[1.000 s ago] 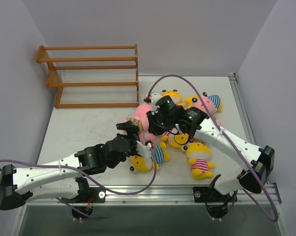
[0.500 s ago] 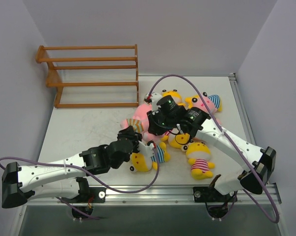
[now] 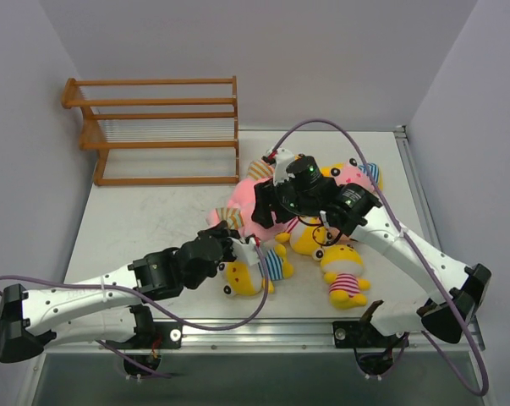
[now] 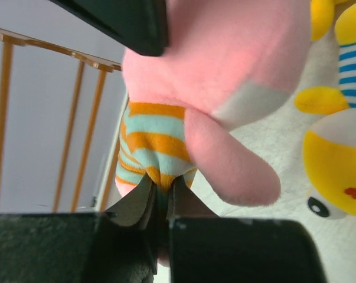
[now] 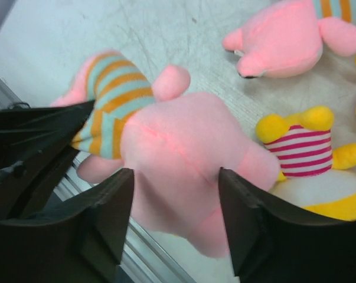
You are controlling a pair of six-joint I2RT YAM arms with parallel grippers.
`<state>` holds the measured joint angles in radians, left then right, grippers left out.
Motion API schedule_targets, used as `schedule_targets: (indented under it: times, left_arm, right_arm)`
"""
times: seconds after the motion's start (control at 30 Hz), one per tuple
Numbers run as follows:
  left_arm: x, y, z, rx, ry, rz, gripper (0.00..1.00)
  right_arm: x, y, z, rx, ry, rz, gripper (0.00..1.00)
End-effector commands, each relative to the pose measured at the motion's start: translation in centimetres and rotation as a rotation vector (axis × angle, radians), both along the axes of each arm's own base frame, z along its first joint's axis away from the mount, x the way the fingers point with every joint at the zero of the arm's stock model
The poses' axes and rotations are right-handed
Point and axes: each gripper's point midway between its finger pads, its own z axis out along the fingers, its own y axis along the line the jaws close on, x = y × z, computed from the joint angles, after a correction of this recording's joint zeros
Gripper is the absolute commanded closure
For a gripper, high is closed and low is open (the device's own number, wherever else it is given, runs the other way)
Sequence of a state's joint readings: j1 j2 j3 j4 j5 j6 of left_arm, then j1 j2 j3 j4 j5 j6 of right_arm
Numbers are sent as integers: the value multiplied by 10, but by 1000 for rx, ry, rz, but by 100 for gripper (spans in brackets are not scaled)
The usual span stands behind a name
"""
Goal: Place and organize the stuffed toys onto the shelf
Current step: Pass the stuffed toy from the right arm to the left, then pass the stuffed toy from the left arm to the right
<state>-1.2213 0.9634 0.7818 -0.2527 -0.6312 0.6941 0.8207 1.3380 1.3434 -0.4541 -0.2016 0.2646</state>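
Pink toy: light, squashy, grab the body. Left gripper jaws clenched on shirt only; right gripper jaws straddle head, grip unclear.

Overhead looks down — wrist cameras closely share pink toy.

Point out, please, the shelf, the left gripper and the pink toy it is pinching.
shelf [image 3: 166,144], top view, on its middle rail.
left gripper [image 4: 161,191], left wrist view, between its fingertips.
pink toy [image 4: 225,53], left wrist view, on the pink plush above its striped shirt.
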Motion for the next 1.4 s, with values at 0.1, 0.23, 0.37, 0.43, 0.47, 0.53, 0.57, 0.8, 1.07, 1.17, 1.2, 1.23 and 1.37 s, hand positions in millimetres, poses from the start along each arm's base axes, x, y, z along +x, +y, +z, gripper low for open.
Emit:
schedule_targets:
  times: [0.1,0.23,0.37,0.43,0.47,0.53,0.57,0.8,1.07,1.17,1.2,1.23,1.37]
  left_arm:
    - [-5,-5,5,-300,286,40,98]
    - [2,1,3,-457,439,113,98]
    - [7,5,6,-662,593,185,98]
    - [11,8,9,-746,646,202,98]
    - [10,6,15,-793,667,184,98]
    - [11,5,17,-895,740,194,97]
    - [11,2,26,-970,764,186,98]
    - [19,5,34,-1236,941,144,98]
    - [17,8,57,-1406,965,11,98]
    - [14,8,64,-1447,971,-33,98]
    - [13,8,61,-1455,980,-35,98]
    - [12,7,62,-1461,985,-46,98]
    - [7,5,67,-1494,1009,-98,98]
  right_arm:
    - [16,-6,85,250,-198,-56,25]
    - [22,-24,112,295,-286,-104,13]
    - [21,-47,123,304,-366,-123,4]
    - [18,-50,121,294,-399,-102,2]
    - [15,-53,122,297,-415,-95,2]
    - [12,-55,112,289,-431,-78,0]
    - [9,-54,108,290,-438,-64,0]
    - [3,-37,84,401,-480,21,0]
    - [14,-11,80,569,-459,91,1]
    - [20,-5,86,647,-446,107,1]
    - [18,-2,90,687,-437,129,0]
    - [22,1,86,700,-422,134,1]
    - [27,3,86,785,-380,156,1]
